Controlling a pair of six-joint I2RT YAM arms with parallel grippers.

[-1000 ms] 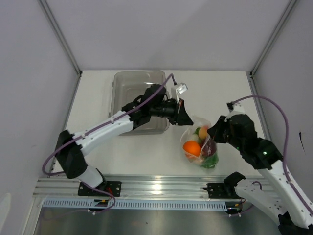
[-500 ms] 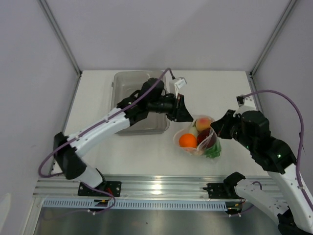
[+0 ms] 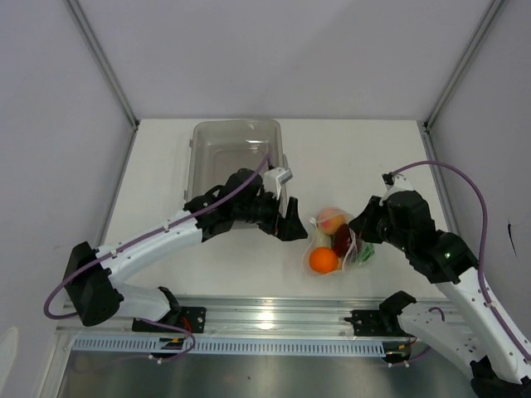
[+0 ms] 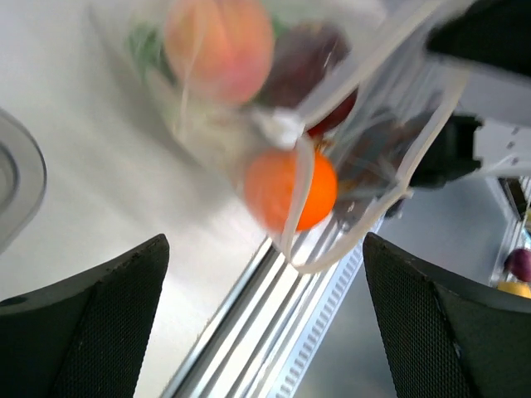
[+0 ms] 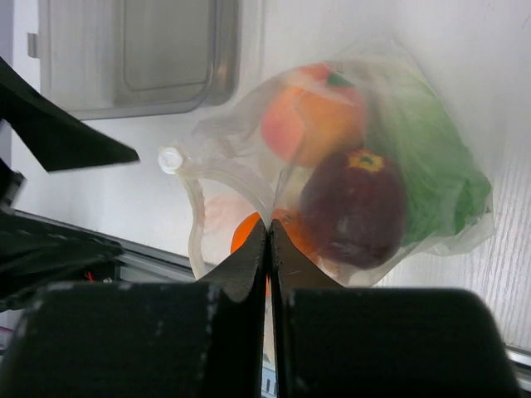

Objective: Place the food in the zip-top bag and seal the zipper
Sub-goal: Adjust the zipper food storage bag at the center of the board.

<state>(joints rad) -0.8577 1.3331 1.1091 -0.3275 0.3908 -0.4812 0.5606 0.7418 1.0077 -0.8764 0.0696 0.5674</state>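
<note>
The white table (image 3: 373, 149) carries a grey translucent tray (image 3: 232, 153) toward its far left, with nothing to be seen in it. The left arm (image 3: 149, 245) reaches in from the near left corner across the tray's near edge, and the right arm (image 3: 440, 253) bends in from the near right. Between their tips, close to the table's near edge and well apart from the tray, lies the zip-top bag (image 3: 336, 240), clear and crinkled, with the food inside it. The left gripper (image 3: 292, 225) sits just to the left of the bag with its jaws spread wide; its two dark fingers (image 4: 91, 323) frame the bag in the wrist view and hold nothing. The right gripper (image 5: 268, 228) is closed tight, its fingers pinched together on the bag's film at the right side. Inside the bag, the green lettuce (image 5: 431, 166) fills the right end, the peach-coloured fruit (image 5: 311, 116) lies at the far side, the dark red bulb (image 5: 353, 207) sits in the middle and the orange (image 3: 323, 260) is nearest the front. The zipper (image 5: 196, 217) bows along the edge facing the left gripper; whether it is pressed shut cannot be told.
</note>
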